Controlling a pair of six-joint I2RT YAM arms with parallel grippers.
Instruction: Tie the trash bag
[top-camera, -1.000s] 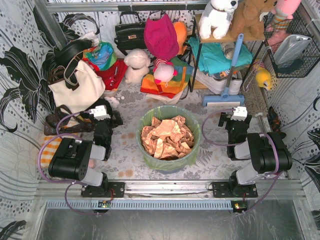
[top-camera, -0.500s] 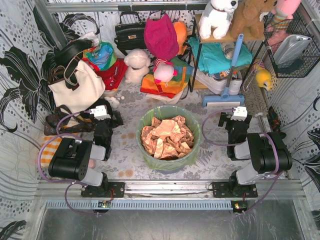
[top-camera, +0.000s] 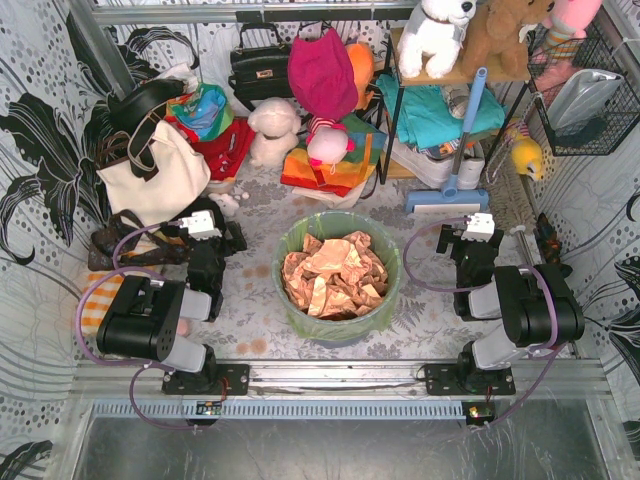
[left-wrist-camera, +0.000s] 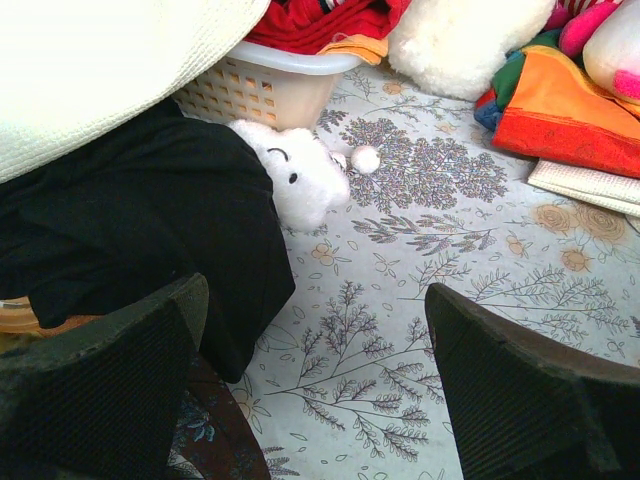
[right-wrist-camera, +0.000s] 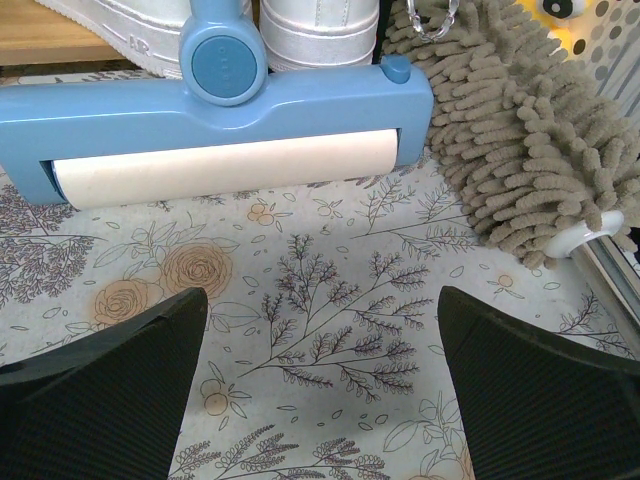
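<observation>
The trash bag (top-camera: 345, 222) is thin lime-green plastic lining a round blue-grey bin (top-camera: 338, 327) at the table's middle, its rim folded over the bin's edge. Crumpled copper-brown paper (top-camera: 333, 275) fills it. My left gripper (top-camera: 218, 236) rests left of the bin, apart from the bag. In the left wrist view that gripper (left-wrist-camera: 315, 290) is open over the floral cloth with nothing between its fingers. My right gripper (top-camera: 470, 236) rests right of the bin, and the right wrist view shows it (right-wrist-camera: 322, 295) open and empty. Neither wrist view shows the bag.
Ahead of the left gripper lie a black bag (left-wrist-camera: 130, 230), a small white plush (left-wrist-camera: 300, 180) and a white basket (left-wrist-camera: 260, 90). A blue lint roller (right-wrist-camera: 215, 130) and a beige chenille duster (right-wrist-camera: 510, 130) lie ahead of the right gripper. A cream tote (top-camera: 155, 175) stands far left.
</observation>
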